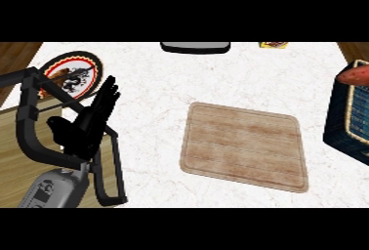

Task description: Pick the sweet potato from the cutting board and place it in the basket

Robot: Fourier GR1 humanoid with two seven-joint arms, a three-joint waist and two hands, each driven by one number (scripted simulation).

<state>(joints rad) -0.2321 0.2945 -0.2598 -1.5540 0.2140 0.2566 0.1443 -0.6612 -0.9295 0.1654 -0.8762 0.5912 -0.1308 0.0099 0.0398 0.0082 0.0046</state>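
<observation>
The wooden cutting board (245, 146) lies bare in the middle of the white counter. At the right edge stands a dark blue basket (344, 127) with a woven rim. The reddish sweet potato (357, 74) rests at the basket's top, partly cut off by the view's edge. My left hand (85, 124) is at the left, fingers straight and pointing up, holding nothing. My right hand does not show.
A black wire rack (36, 132) frames the left hand. A round plate with a red rim (72, 73) lies at the back left. A dark tray (195, 47) and a small yellow item (274, 44) sit at the back edge.
</observation>
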